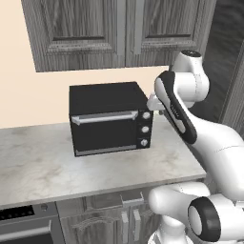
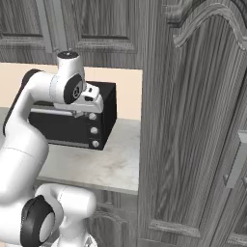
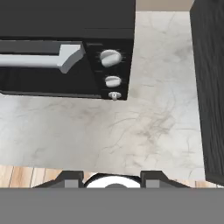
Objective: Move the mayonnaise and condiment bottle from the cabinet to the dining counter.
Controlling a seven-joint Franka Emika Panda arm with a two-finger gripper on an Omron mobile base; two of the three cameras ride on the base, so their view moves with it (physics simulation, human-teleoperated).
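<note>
The cabinet [image 1: 119, 31] hangs above the desk [image 1: 43, 167] with both panelled doors shut, so the mayonnaise and the condiment bottle, if they are behind them, are hidden. For that reason I cannot tell which way either one points or how its long axis lies. The cabinet's own long axis runs sideways along the wall, its doors facing the robot, and the bar handles stand upright at the middle seam.

The gripper [image 3: 113, 177] looks down at the marble just in front of the black oven [image 1: 109, 119], with only its tips showing at the bottom edge of the hand view. Nothing sits between the jaws, but how far apart they stand I cannot tell.

The main risk, as I judge it, is the reach up to the door handles. The arm is folded close beside the oven's knob side, and a careless lift could knock the oven or scrape the cabinet's lower edge. The tall dark panel [image 2: 193, 120] stands just to the right of the desk, and a wide swing of the elbow could strike it. Pulling a door open on a poor grip could let the handle slip free, and a door swinging out may hit the arm itself.
</note>
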